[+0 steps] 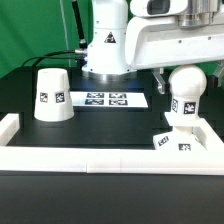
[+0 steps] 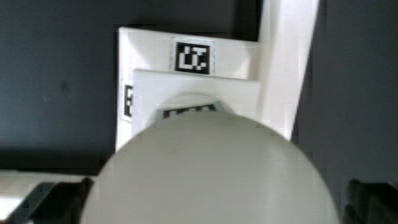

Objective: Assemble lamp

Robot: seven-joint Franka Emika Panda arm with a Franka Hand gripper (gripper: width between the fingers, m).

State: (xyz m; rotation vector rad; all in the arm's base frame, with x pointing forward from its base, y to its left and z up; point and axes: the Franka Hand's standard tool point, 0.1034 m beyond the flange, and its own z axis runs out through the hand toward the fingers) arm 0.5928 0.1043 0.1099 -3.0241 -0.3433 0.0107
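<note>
Gripper (image 1: pixel 187 74) (image 2: pixel 214 206): jaws wide, pointing down, one finger on each side of the bulb's ball; in the wrist view dark fingers (image 2: pixel 50 205) show only at the two lower corners, with the ball filling the span between; the exterior view shows a thin gap on each side, so nothing is clamped; pad contact cannot be ruled out from the wrist view alone.

Bulb (image 1: pixel 186 90) (image 2: pixel 205 165): upright, ball on top, short tagged stem below; stands on the base (image 1: pixel 178 141) (image 2: pixel 192 55); cannot tell how firmly the stem is seated.

Base: flat, tags facing up and forward, at the exterior view's right, just beside the front wall (image 1: pixel 100 157) and near the right-hand corner.

Shade (image 1: pixel 52 95): narrow end up, wide end on the table, tag facing the camera; well apart from bulb and base, at the exterior view's left; near the short wall piece (image 1: pixel 10 126) at the left corner.

Marker board (image 1: pixel 106 99): flat on the black table (image 1: pixel 40 140), between shade and bulb, in front of the pedestal (image 1: pixel 105 45).
</note>
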